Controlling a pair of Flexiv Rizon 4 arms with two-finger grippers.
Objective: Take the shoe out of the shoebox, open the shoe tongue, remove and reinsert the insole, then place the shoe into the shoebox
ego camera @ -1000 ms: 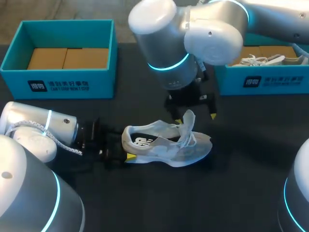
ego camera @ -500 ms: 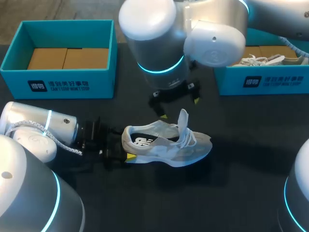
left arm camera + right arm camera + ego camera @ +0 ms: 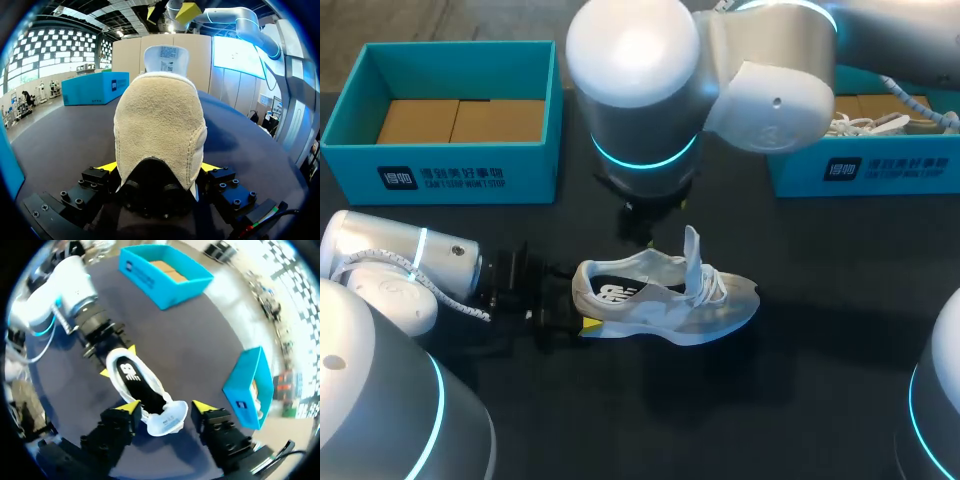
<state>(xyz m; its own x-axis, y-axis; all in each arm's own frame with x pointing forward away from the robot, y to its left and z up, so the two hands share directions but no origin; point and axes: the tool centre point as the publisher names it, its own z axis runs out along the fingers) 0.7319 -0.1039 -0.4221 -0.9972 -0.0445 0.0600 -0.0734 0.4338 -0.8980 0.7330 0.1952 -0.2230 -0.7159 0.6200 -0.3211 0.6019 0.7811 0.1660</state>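
Left shoebox [image 3: 440, 176], teal, at the table's far left; brown card inside.

Left arm [image 3: 405, 265] lies low along the table. Left gripper [image 3: 578, 300] clamped on the shoe's heel. The left wrist view shows a yellow tip pressed to each side of the heel [image 3: 159, 170]. From above only the near tip shows; the far one is hidden behind the heel.

Shoe [image 3: 665, 300], pale grey-white, stands on its sole on the dark table [image 3: 820, 400] between the two boxes, outside both. Long axis runs across the table: heel left, toe right. Tongue [image 3: 693, 250] stands upright. Dark insole [image 3: 132, 375] with a white mark sits inside.

Right gripper [image 3: 166, 407] hangs over the tongue, fingers apart, the tongue between them with a gap on one side. In the head view the right arm [image 3: 650, 90] only partly hides those fingers.

Right shoebox [image 3: 880, 170], teal, far right, partly covered by the arm. A second shoe [image 3: 870, 125] inside shows only in part.
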